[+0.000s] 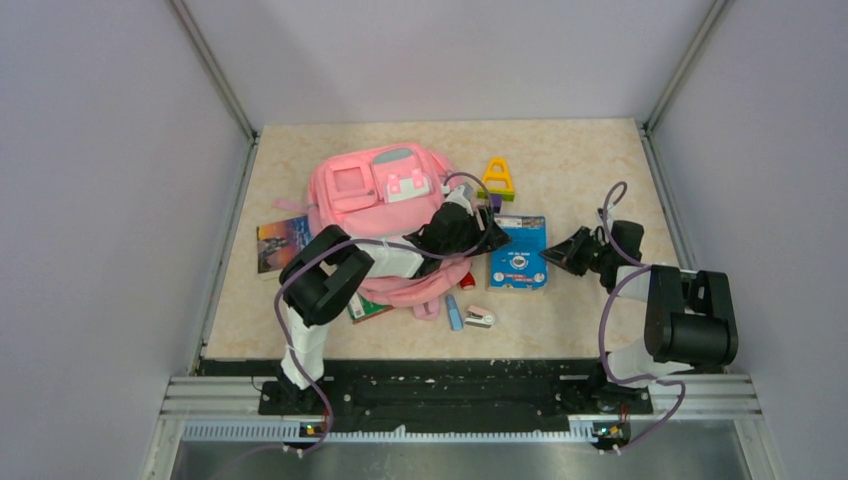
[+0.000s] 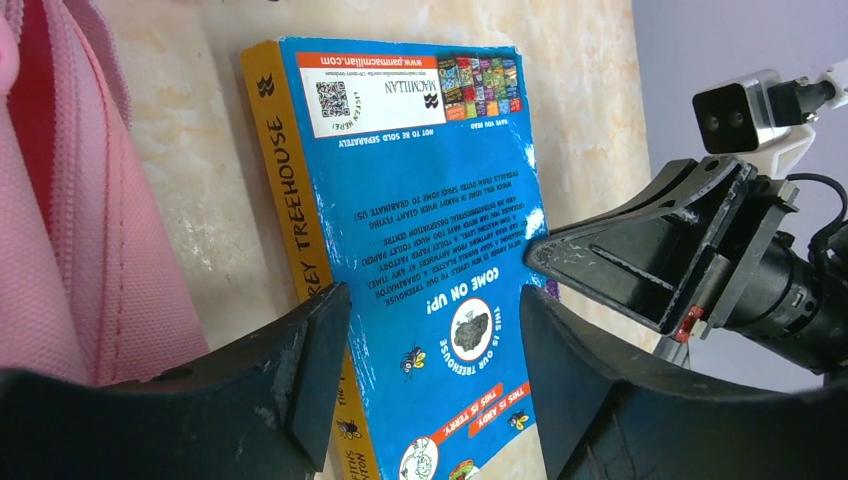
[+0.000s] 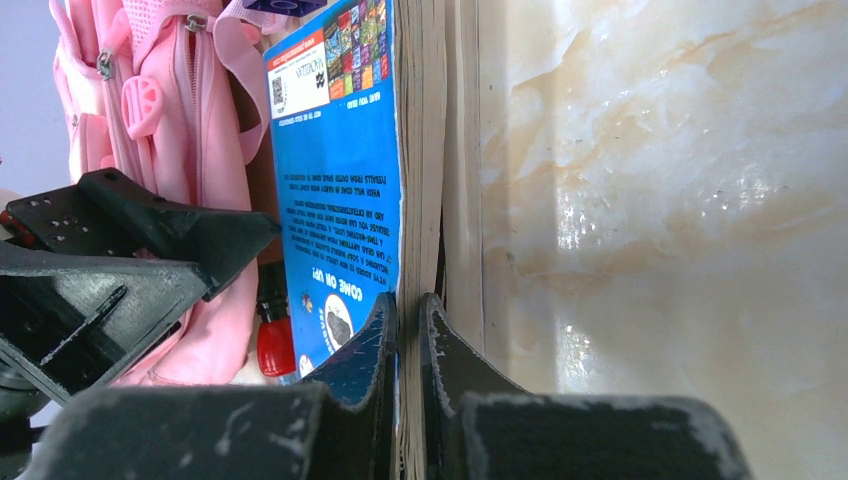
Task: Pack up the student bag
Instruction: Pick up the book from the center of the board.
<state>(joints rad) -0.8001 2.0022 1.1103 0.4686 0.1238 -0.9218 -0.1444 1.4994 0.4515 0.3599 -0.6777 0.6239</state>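
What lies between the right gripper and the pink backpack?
The blue book, with the open left gripper above it, seen in the top view.

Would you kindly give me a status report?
Left gripper open above the book. Right gripper shut on its edge. Bag alongside, left arm across it.
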